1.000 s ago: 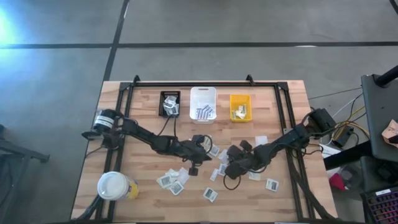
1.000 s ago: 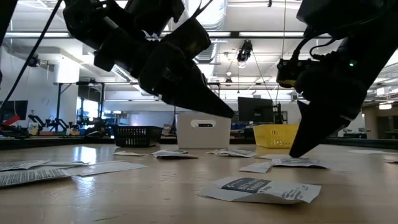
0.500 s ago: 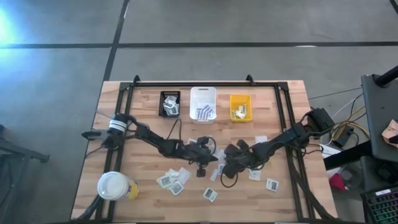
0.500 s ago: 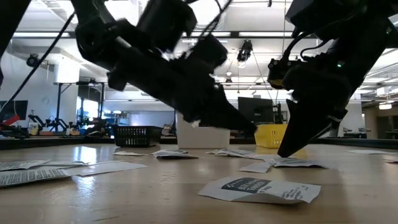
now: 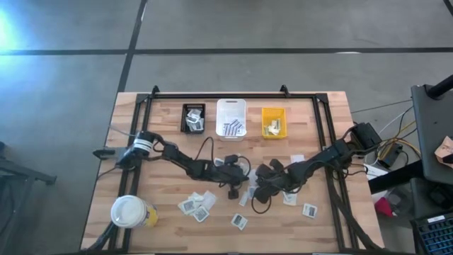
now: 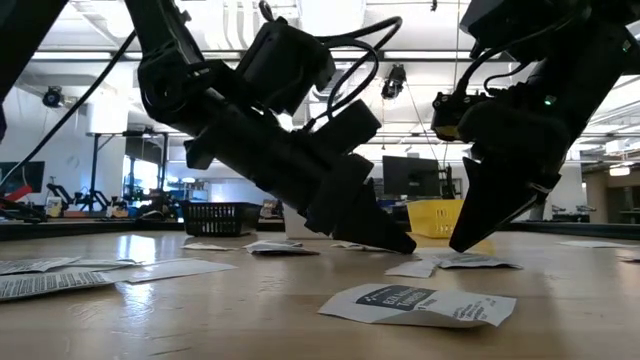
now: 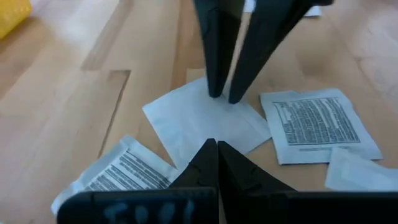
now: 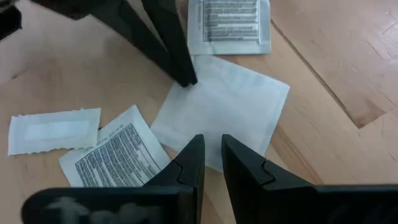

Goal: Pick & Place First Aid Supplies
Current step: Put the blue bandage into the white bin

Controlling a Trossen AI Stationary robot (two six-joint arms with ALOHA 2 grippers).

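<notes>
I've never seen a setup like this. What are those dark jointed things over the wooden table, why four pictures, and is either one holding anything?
They are two robot arms, each ending in a two-finger gripper. One picture looks straight down on the table, one looks level across its top, and two come from cameras on the arms' wrists. Small paper first aid packets lie scattered on the wood; black, white and yellow bins sit along the far side, and a lidded cup stands at a near corner. Both grippers meet over one plain white packet: the left gripper is shut with its tip on it, and the right gripper, slightly parted, points at its edge. Neither has lifted anything.
</notes>
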